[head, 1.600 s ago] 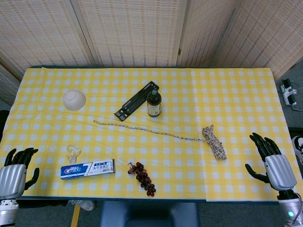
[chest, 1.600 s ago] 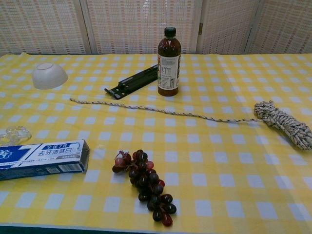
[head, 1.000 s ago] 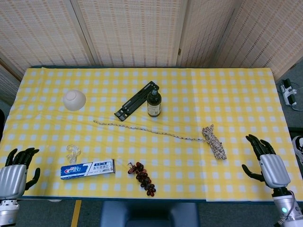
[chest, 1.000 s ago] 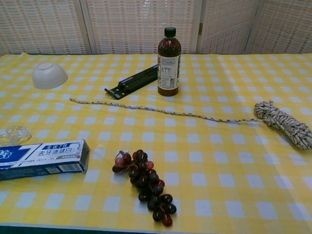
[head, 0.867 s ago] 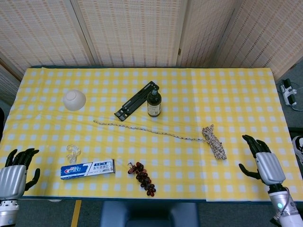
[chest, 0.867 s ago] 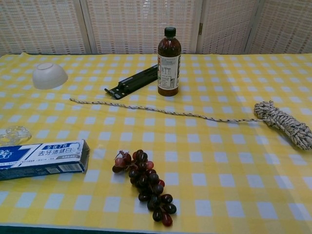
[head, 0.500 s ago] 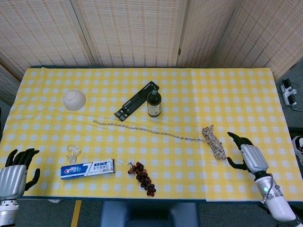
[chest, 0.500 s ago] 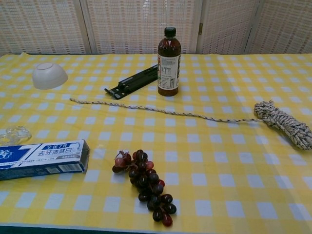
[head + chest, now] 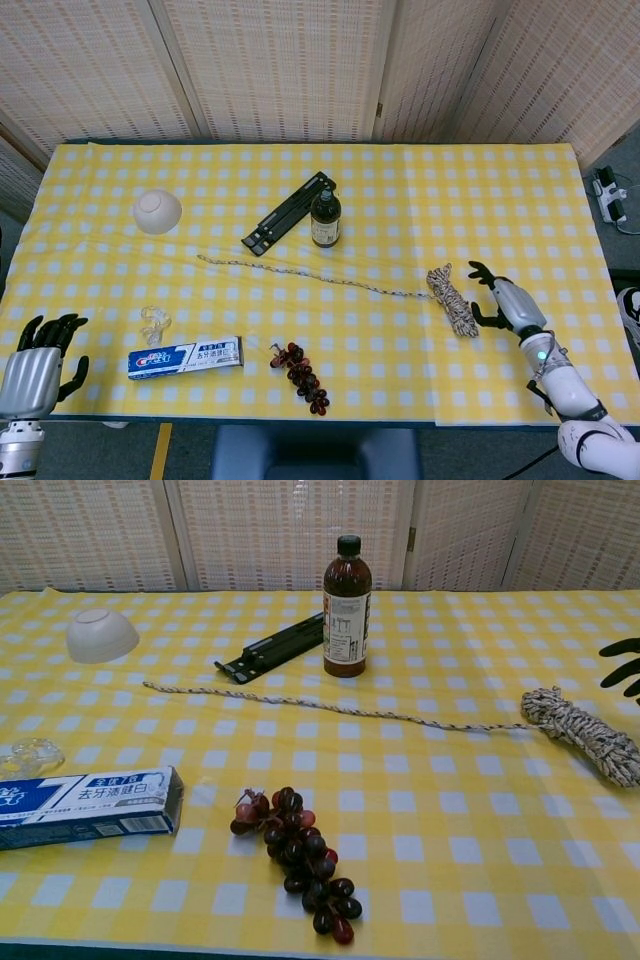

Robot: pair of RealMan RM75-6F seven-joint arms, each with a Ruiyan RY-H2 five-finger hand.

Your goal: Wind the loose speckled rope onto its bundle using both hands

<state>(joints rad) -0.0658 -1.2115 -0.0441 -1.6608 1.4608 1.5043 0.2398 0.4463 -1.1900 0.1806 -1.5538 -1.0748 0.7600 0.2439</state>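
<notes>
Bundle (image 9: 455, 303): lies on the counter (image 9: 500, 200) toward 4 o'clock, untouched.
Rope (image 9: 310, 275): a loose speckled strand runs from the bundle out toward 9 o'clock, flat on the checked cloth.
Right hand (image 9: 505, 300): just beside the bundle at its 3 o'clock, fingers spread, holding nothing; only dark fingertips show in the chest view.
Left hand (image 9: 35, 365): well apart at 8 o'clock by the counter's edge, fingers apart, empty.
Bottle (image 9: 324, 216): upright at 12 o'clock of the rope.
Grapes (image 9: 303, 378): at 6 o'clock.
Box (image 9: 185, 356): at 7 o'clock, near the grapes.
Bowl (image 9: 157, 212): upside down at 10 o'clock.
</notes>
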